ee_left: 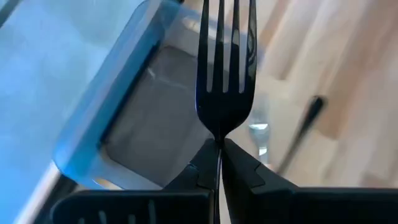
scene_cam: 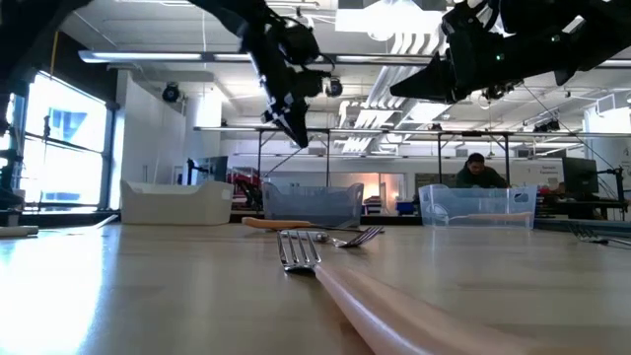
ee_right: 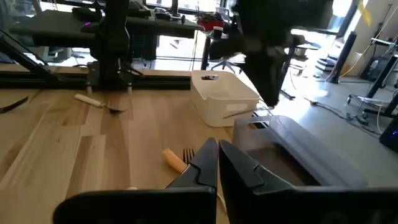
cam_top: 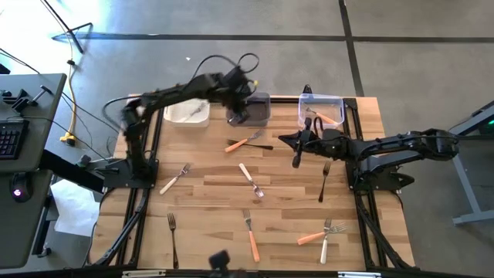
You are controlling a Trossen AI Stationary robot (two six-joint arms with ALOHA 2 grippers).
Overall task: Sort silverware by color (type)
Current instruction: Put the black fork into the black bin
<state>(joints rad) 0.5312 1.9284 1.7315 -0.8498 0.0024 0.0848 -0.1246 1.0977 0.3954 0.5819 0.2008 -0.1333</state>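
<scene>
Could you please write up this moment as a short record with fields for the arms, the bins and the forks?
left gripper: shut on black fork, over the grey bin
right gripper: shut, empty, above the table near the clear bin
white bin: holds one white-handled piece
clear bin: holds orange-handled pieces
loose forks: about ten on the table

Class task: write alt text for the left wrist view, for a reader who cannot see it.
A slim black metal fork stands tines-up, its neck pinched between the left gripper's two dark fingers. Behind it lies a rectangular grey plastic bin on the pale wooden table.
</scene>
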